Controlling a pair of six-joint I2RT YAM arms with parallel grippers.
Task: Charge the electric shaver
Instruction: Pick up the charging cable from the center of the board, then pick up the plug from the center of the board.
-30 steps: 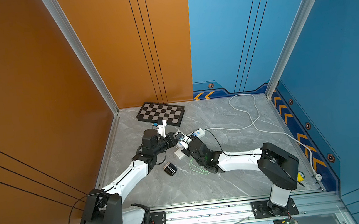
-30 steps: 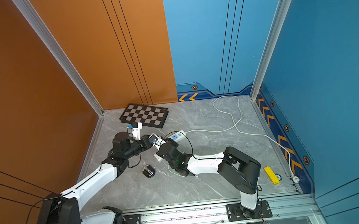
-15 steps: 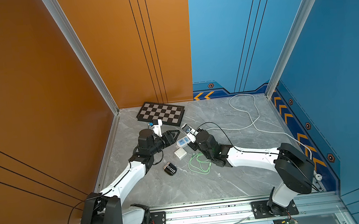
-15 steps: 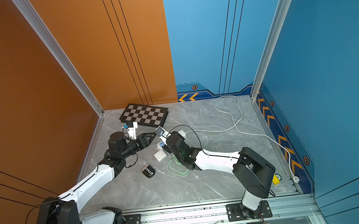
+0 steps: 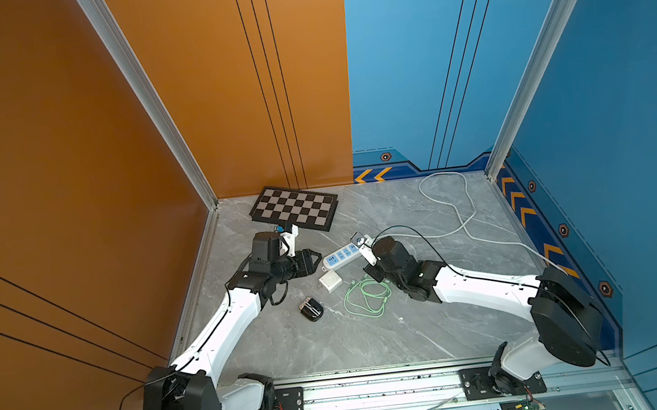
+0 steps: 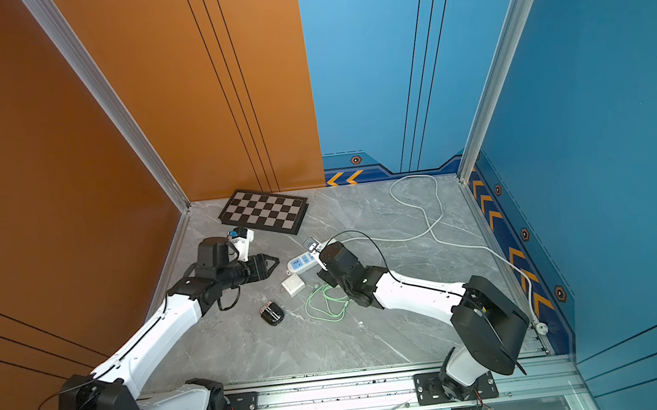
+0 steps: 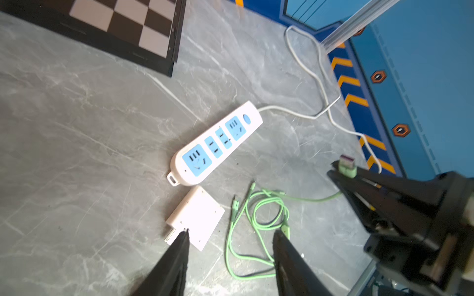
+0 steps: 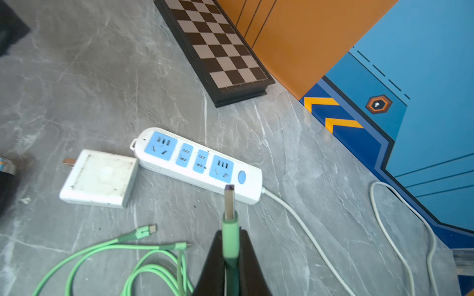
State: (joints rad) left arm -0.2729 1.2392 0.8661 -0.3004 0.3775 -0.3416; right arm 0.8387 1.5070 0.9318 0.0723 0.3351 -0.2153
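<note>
Right gripper clamped on green USB plug; left gripper jaws apart (beside white charger); electric shaver untouched

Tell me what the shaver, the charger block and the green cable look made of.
Shaver: likely glossy black plastic, by its sheen; silvery striped head, perhaps metal.
Charger block: matte white hard plastic, scuffed and smudged.
Green cable: probably a soft rubbery jacket, lying in loose loops; its plug tip looks metal.

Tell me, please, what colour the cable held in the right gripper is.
The cable is light green, clearest in the right wrist view.
</note>
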